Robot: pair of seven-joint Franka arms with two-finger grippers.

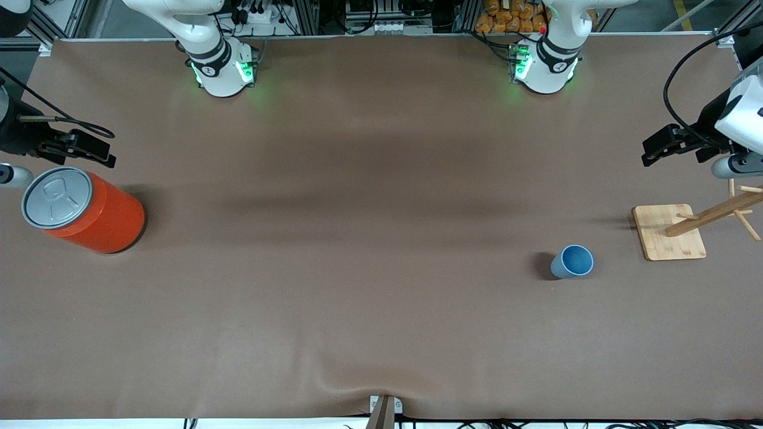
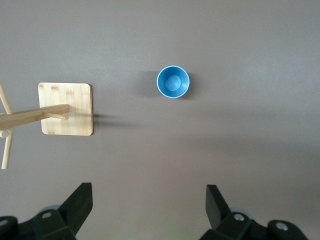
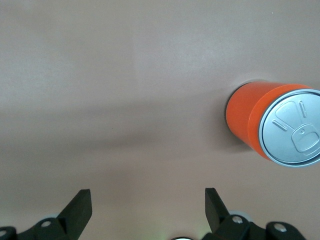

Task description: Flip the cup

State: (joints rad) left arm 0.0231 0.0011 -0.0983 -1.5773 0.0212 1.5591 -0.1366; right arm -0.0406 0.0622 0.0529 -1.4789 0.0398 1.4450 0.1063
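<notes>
The light-blue cup (image 1: 573, 261) stands upright, mouth up, on the brown worktop (image 1: 357, 268); a wooden peg rack (image 1: 669, 232) sits at its two o'clock; the left pincer (image 2: 149, 206) hangs wide open and empty above; the right pincer (image 3: 148, 206), equally spread and empty, waits beside the orange can (image 1: 89, 211).

A large orange can (image 1: 89, 211) with a grey pull-tab lid (image 1: 56, 197) stands upright on the brown table covering (image 1: 357, 268) at the right arm's end of the table. At the left arm's end stands a wooden rack: a square bamboo base (image 1: 669, 232) with a post (image 1: 712, 213) carrying thin pegs (image 1: 746, 225). A small grey clamp (image 1: 384, 408) sits at the table's near edge.
</notes>
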